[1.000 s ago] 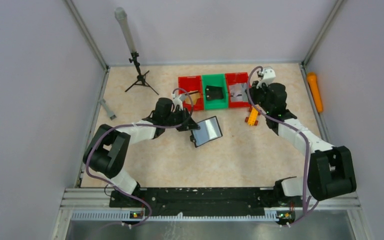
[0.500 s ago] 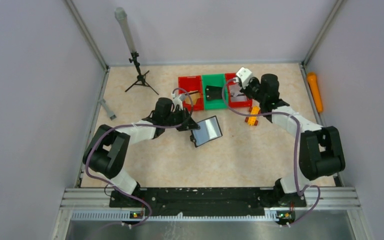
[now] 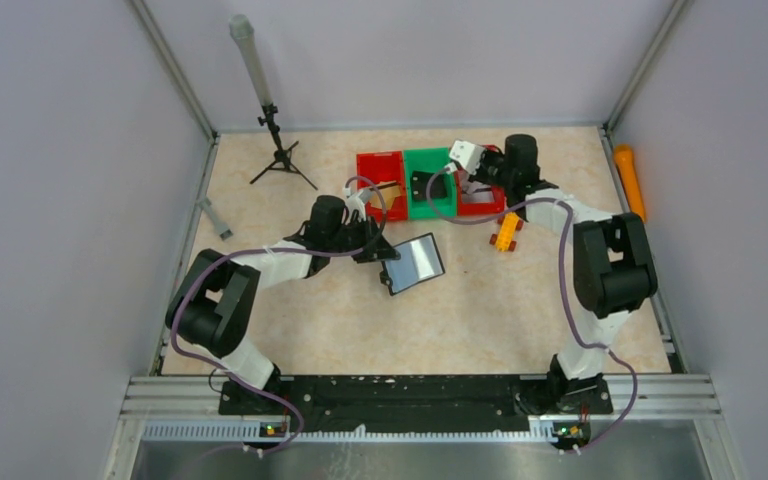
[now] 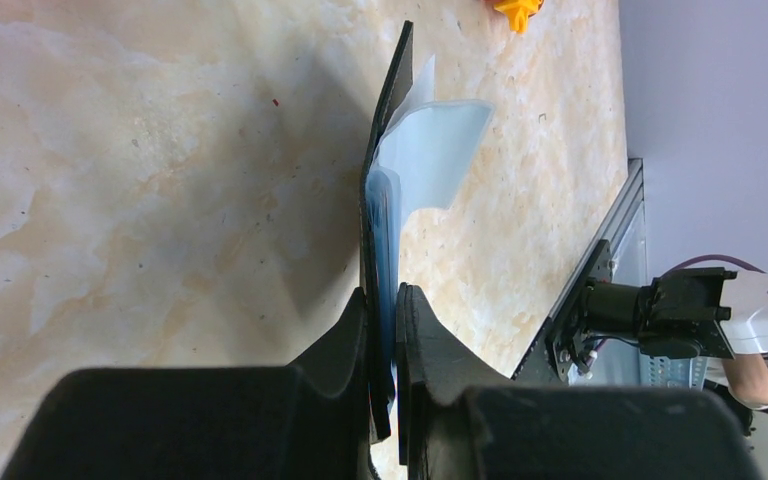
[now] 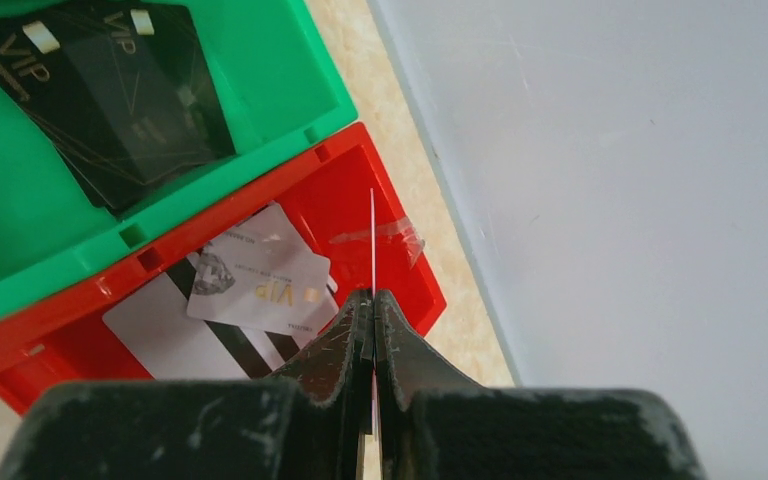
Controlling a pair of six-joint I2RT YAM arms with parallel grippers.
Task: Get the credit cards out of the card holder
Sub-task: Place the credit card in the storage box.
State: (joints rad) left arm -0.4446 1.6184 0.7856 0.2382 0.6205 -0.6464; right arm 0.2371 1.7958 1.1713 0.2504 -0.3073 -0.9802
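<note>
Overhead looks down; right wrist (close) probably shares red bin (image 5: 340, 190).

Left arm (image 3: 268, 262) and right arm (image 3: 558, 206) extended, jaws clamped.

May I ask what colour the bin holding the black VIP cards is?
Green; the bin shows best in the right wrist view.

Legible markings: "VIP" only.
Right wrist view: "VIP" is printed in pale letters on two of the black cards (image 5: 130, 90) stacked in the green bin (image 5: 290, 90), and once on the silver card (image 5: 260, 285) in the red bin (image 5: 400, 270); that card's small print is illegible.
</note>
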